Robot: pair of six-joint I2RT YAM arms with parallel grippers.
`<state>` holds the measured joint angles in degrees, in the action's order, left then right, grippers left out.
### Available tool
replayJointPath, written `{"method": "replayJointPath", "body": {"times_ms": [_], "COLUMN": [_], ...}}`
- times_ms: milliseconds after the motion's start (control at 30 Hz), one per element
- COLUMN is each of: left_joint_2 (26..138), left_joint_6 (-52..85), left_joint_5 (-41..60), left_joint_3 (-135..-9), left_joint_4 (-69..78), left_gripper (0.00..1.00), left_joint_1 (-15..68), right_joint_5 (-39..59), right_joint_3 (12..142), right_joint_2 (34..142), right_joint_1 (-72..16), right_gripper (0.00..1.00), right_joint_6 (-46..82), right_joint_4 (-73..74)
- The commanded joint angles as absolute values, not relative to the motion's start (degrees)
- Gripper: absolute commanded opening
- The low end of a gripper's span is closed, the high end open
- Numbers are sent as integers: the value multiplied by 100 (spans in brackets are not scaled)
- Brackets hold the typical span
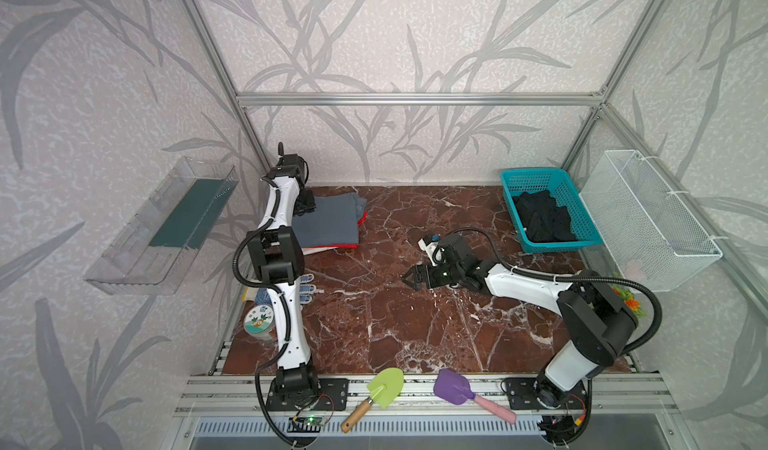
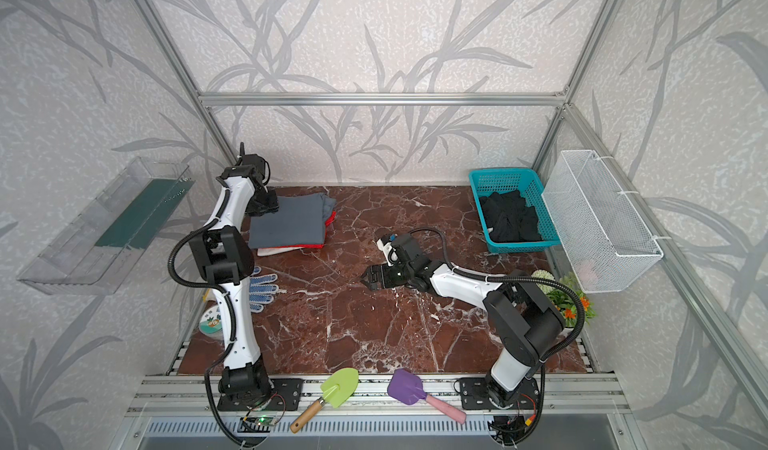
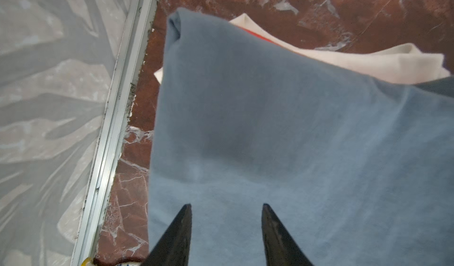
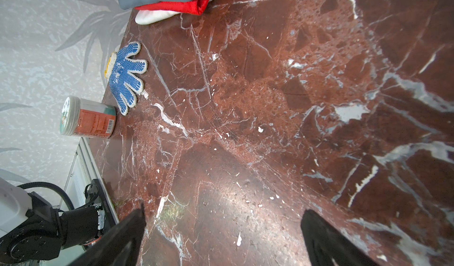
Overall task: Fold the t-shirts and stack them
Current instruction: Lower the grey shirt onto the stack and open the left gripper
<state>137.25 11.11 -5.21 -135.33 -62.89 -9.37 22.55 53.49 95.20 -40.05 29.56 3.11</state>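
Your right gripper (image 1: 409, 277), jaws wide and empty, points away from the black t-shirt (image 1: 540, 219), apparently crumpled in the teal basket (image 1: 530, 173) behind it. Your left gripper (image 3: 226, 218), jaws apart, hovers over the folded grey-blue t-shirt (image 1: 328, 223).

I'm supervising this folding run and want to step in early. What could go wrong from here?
The left hand hangs open over the grey-blue shirt topping the stack. As it pulls away, a finger might snag the cloth and undo the fold, or shift the stack on the red shirt beneath. The black shirt lies crumpled in the teal basket. The open right hand may lift it bunched or drag the basket along.
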Motion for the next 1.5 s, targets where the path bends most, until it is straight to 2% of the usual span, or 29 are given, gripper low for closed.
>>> {"method": "replayJointPath", "body": {"times_ms": [0, 133, 400, 533, 833, 1100, 1467], "left_joint_2": [14037, 14599, 15121, 15287, 14763, 14322, 14485], "left_joint_6": [1335, 1460, 1677, 1513, 1436, 1424, 1587], "left_joint_5": [-457, -512, -500, -100, 633, 1114, 809], "left_joint_3": [-14165, -14888, -15050, -15117, -15167, -14656, -14119], "left_joint_4": [-5966, -6026, -5548, -5471, -5165, -5252, -5261], "left_gripper": [47, 46, 45, 47, 48, 47, 40], "left_joint_1": [-947, -975, -1045, -1081, -1040, -511, 173], "right_joint_5": [2239, 2254, 2424, 2535, 2581, 2505, 2573], "right_joint_3": [5256, 5294, 5684, 5815, 5779, 5565, 5273], "right_joint_2": [9417, 9530, 10092, 10322, 10307, 10016, 9588], "right_joint_1": [-3923, -3851, -3739, -3722, -3720, -3648, -3380], "right_gripper": [99, 99, 99, 99, 99, 99, 99], "right_joint_6": [2943, 2980, 2968, 3032, 3068, 3008, 2944], "right_joint_4": [235, 293, 180, 233, 242, 308, 378]}}
